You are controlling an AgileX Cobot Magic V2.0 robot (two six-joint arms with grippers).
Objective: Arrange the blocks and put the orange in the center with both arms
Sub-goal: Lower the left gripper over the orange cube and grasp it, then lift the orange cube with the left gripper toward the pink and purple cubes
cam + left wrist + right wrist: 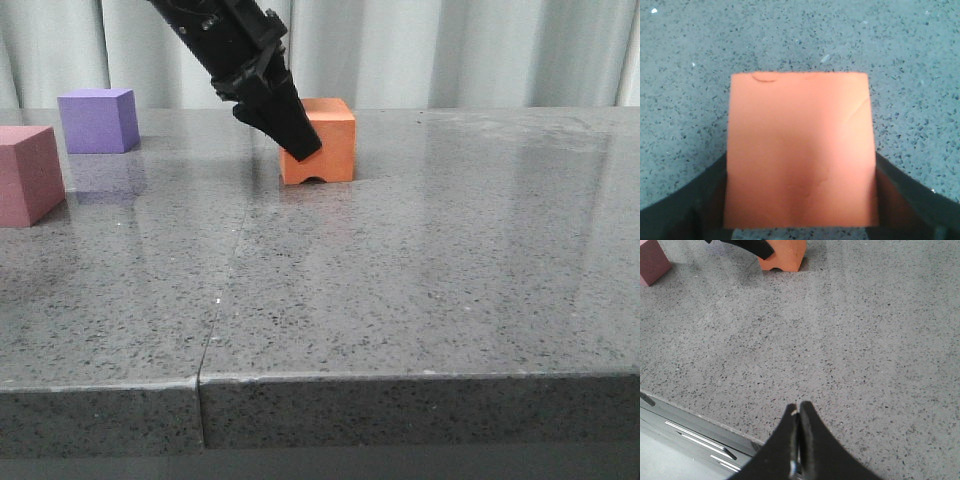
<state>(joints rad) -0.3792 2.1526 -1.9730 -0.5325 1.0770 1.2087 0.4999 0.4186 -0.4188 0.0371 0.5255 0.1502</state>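
The orange cube (332,138) stands on the grey table, its arched notch facing the front edge. My left gripper (303,148) reaches down from the upper left, shut on the cube, one finger in front of it. In the left wrist view the cube (800,140) fills the space between the black fingers (705,200), which press on both its sides. The purple cube (97,120) sits at the far left. The pink cube (28,175) sits at the left edge, nearer the front. My right gripper (799,407) is shut and empty above the table's front edge, out of the front view.
The speckled grey table (400,280) has a seam running from its front edge toward the orange cube. A pale curtain hangs behind it. In the right wrist view the orange cube (785,255) and pink cube (652,262) lie far ahead, and the table edge (700,417) is close.
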